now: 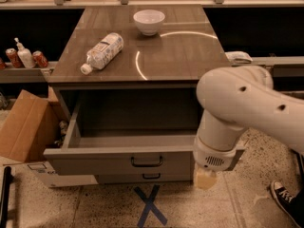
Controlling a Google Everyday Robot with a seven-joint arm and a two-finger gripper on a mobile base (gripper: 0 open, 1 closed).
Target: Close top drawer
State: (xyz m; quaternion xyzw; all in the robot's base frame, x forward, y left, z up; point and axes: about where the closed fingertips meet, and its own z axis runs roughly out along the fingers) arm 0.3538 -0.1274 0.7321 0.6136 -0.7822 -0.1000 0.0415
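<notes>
The top drawer (99, 161) of the grey cabinet stands pulled far out, its deep plain box showing nothing inside. Its small dark loop handle (147, 163) sits at the centre of the front panel. My gripper (205, 178) is a tan piece hanging below the big white wrist, low in front of the right end of the drawer's front panel, right of the handle. My arm hides the drawer's right front corner. A lower drawer's handle (151, 176) peeks out below the open front.
On the cabinet top lie a plastic bottle (102, 51) on its side and a white bowl (148, 21). A cardboard box (26, 125) stands left of the drawer. Blue tape (149, 205) marks an X on the floor in front. A shoe (285, 196) is at the lower right.
</notes>
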